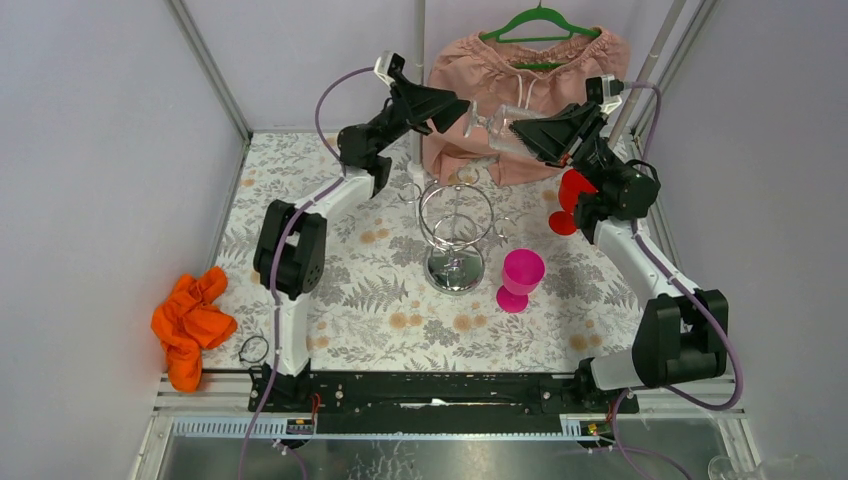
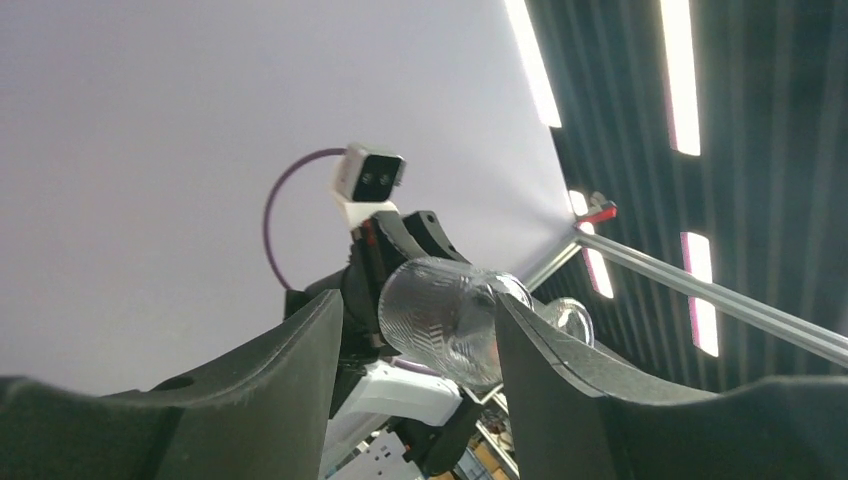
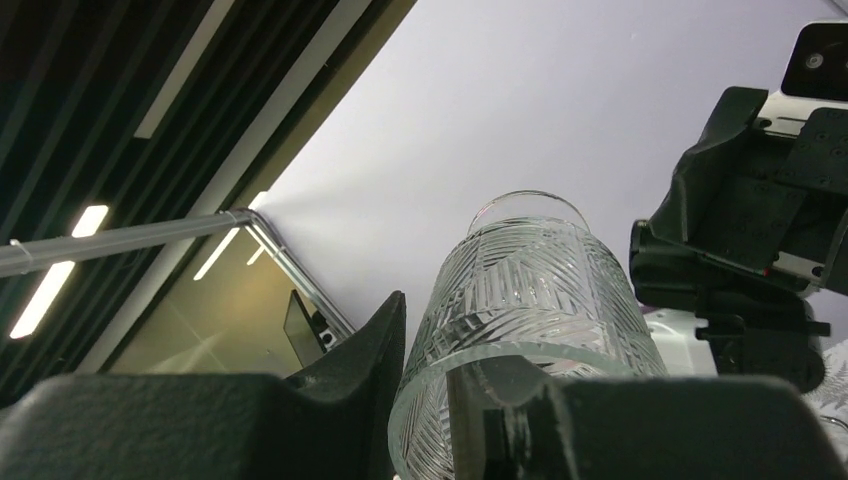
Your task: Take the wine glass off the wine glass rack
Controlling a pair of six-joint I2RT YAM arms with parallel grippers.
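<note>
A clear cut-glass wine glass (image 1: pixel 495 126) hangs tilted in the air above and behind the wine glass rack (image 1: pixel 456 222), free of its wire loops. My right gripper (image 1: pixel 528 131) is shut on the glass's rim, one finger inside the bowl and one outside; the right wrist view shows the patterned bowl (image 3: pixel 530 290) in my right gripper (image 3: pixel 436 348). My left gripper (image 1: pixel 461 108) is open close to the glass's foot end. In the left wrist view the bowl (image 2: pixel 440 318) and the foot (image 2: pixel 568 320) lie beyond my left gripper (image 2: pixel 418 302), which does not close on them.
A pink plastic goblet (image 1: pixel 520 279) stands right of the rack's round base (image 1: pixel 455 270). A red goblet (image 1: pixel 570 198) stands by the right arm. A pink garment on a green hanger (image 1: pixel 520 85) hangs at the back. An orange cloth (image 1: pixel 190 325) lies at the left edge.
</note>
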